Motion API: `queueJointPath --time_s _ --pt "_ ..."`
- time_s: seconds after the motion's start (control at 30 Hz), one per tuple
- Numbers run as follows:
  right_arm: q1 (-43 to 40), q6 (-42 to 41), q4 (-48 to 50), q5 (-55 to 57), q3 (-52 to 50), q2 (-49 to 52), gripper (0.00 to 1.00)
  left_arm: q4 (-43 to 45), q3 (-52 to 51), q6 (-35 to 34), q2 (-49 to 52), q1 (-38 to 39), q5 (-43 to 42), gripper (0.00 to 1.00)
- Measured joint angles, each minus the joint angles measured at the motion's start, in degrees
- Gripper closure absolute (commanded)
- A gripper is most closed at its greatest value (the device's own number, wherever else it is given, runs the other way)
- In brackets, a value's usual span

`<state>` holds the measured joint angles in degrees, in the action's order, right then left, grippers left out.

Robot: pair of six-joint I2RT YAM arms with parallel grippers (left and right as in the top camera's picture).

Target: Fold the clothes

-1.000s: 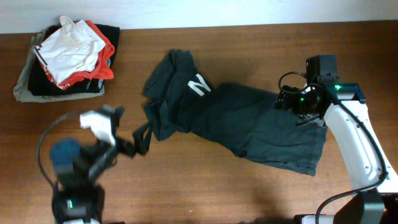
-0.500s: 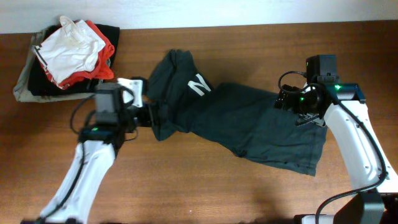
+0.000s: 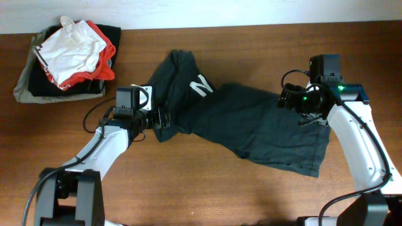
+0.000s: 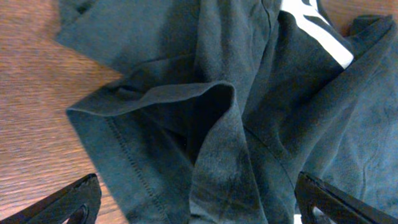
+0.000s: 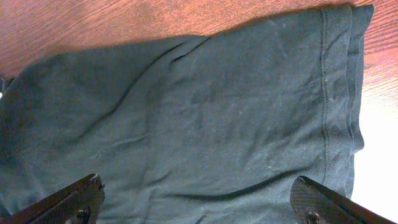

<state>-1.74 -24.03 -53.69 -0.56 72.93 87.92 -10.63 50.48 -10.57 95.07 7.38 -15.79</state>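
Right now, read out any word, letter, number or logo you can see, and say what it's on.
"N": white letter on the dark green T-shirt.
Left wrist view: a piece of that white print, unreadable there.
Clothes pile: no text visible.

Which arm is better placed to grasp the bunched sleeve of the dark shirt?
Left. The left gripper, open, is directly over the bunched sleeve; the right gripper, also open, is over the hem at the shirt's other end.
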Motion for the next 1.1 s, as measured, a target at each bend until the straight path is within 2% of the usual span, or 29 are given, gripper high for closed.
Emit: queueJointPath --time_s 0.43,0.47,0.5,0.7,0.9,0.93,1.07,1.1 --pt "0.0 0.0 0.0 0.0 0.0 0.0 0.02 3.0 0.0 0.0 3.8 0.0 -6.2 0.01" --pt "0.0 0.0 0.0 0.0 0.0 0.0 0.01 3.0 0.0 0.0 3.8 0.0 -6.3 0.17" --pt "0.0 0.0 0.0 0.0 0.0 0.0 0.01 3.0 0.0 0.0 3.8 0.0 -6.4 0.21" --pt "0.0 0.0 0.0 0.0 0.0 0.0 0.01 3.0 0.0 -0.2 3.8 0.0 -6.5 0.21" --pt "0.0 0.0 0.0 0.0 0.0 0.0 0.01 3.3 0.0 -0.5 3.8 0.0 -6.3 0.62" --pt "0.0 0.0 0.0 0.0 0.0 0.0 0.01 3.4 0.0 -0.3 3.8 0.0 -6.1 0.65" --pt "0.0 0.0 0.0 0.0 0.0 0.0 0.01 3.6 0.1 -0.4 3.8 0.0 -5.8 0.66" --pt "0.0 0.0 0.0 0.0 0.0 0.0 0.01 3.6 0.1 -0.4 3.8 0.0 -5.8 0.69"
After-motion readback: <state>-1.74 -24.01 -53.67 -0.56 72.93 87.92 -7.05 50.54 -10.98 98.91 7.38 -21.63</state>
